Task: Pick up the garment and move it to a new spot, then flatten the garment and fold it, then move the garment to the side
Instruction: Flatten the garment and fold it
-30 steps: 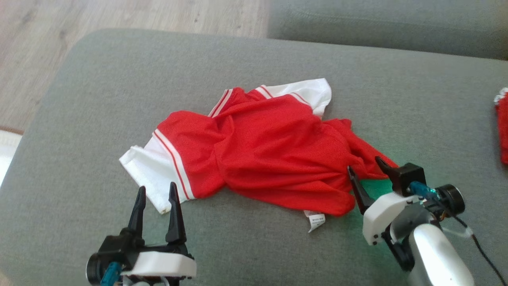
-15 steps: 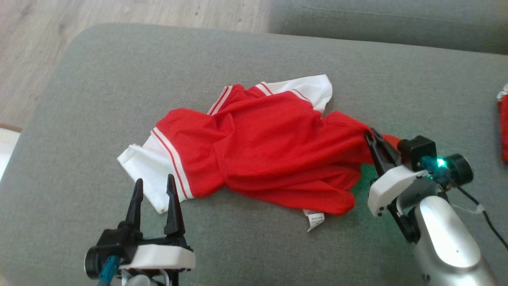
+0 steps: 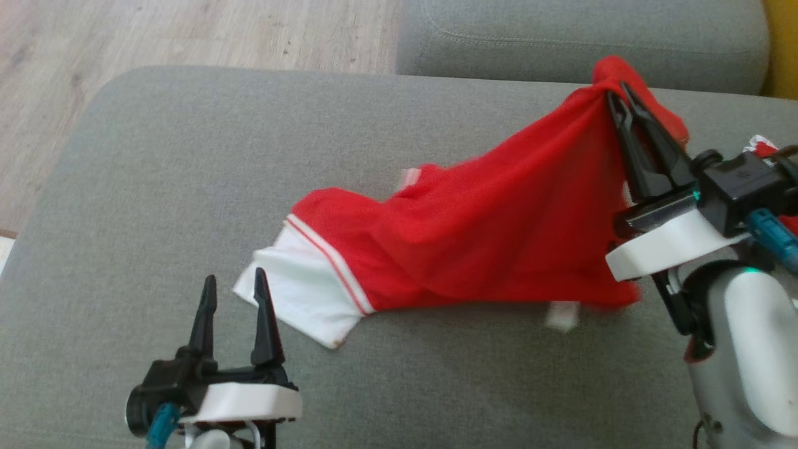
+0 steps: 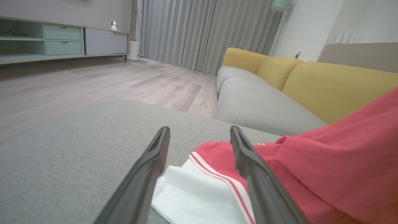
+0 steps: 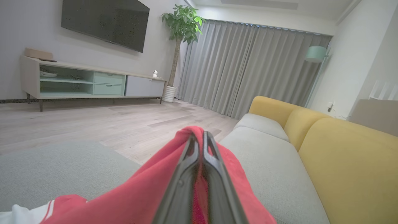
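Grey cushion [image 3: 156,187] bears the low end of the garment [image 3: 474,249], whose raised edge hangs from the right pincer [image 3: 619,92], closed tight on it. That thin pinch may slip as the cloth drags, or the hem [image 3: 305,299] may catch the left pincer [image 3: 234,279], parted and empty just beside it. Red cloth, white striped hem, creased and stretched slantwise.

Garment [image 3: 486,249]: smooth thin cloth; sofa [image 3: 156,187]: matt coarse weave; floor [image 3: 187,31]: matt wood.
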Tool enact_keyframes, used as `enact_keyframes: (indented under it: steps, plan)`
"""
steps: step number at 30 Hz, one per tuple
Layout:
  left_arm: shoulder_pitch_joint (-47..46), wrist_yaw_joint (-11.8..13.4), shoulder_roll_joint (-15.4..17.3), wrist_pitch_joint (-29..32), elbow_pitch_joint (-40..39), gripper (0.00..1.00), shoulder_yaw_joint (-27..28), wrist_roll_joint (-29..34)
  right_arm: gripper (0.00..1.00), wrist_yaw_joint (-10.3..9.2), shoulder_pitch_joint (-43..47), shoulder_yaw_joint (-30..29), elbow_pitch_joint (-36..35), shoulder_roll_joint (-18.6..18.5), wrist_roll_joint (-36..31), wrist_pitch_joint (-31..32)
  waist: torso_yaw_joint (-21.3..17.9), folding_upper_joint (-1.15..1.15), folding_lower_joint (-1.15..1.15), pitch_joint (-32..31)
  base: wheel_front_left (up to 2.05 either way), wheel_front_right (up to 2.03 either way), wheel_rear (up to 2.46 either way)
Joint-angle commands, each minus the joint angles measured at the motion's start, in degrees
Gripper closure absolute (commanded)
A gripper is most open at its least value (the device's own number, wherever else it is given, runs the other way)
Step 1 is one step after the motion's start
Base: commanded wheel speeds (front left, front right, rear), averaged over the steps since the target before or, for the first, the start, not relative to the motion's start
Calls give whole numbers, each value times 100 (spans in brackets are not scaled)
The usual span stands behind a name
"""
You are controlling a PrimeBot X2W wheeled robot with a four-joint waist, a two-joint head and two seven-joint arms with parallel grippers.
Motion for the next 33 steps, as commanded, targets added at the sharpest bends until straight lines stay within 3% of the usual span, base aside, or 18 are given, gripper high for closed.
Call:
enact_keyframes:
  steps: [1, 6, 16, 27, 28, 29, 33]
  plan:
    - [-115, 56, -8, -55, -229, 0, 255, 20, 100, -4, -24, 29, -400, -67, -19, 182, 23, 0, 0, 24, 0, 0, 0]
    - [-184, 41, -15, -55, -348, 0, 281, 13, 100, -4, -231, -114, -395, -227, -20, 674, 169, 0, 0, 209, 0, 0, 0]
    - [-548, 14, -31, -55, -575, 0, 6, -65, 100, -4, -1720, -694, 1713, -955, -401, 738, 771, 0, 0, 974, 0, 0, 0]
    - [-996, 120, -33, -55, -621, 0, -292, -171, 98, -4, -3352, -989, 3703, -817, -1160, 305, 1030, 0, 0, 1558, 0, 0, 0]
    - [-1024, 128, -33, -55, -611, 0, -315, -168, 35, -4, -3437, -1033, 3876, -769, -1245, 236, 1026, 0, 0, 1583, 0, 0, 0]
    - [-1048, 135, -33, -55, -601, 0, -335, -167, 0, -4, -3520, -1072, 4018, -720, -1328, 141, 1016, 0, 0, 1606, 0, 0, 0]
    - [-1114, 157, -33, -55, -556, 0, -377, -135, 0, -4, -3811, -1122, 4541, -436, -1563, -436, 841, 0, 0, 1629, 0, 0, 0]
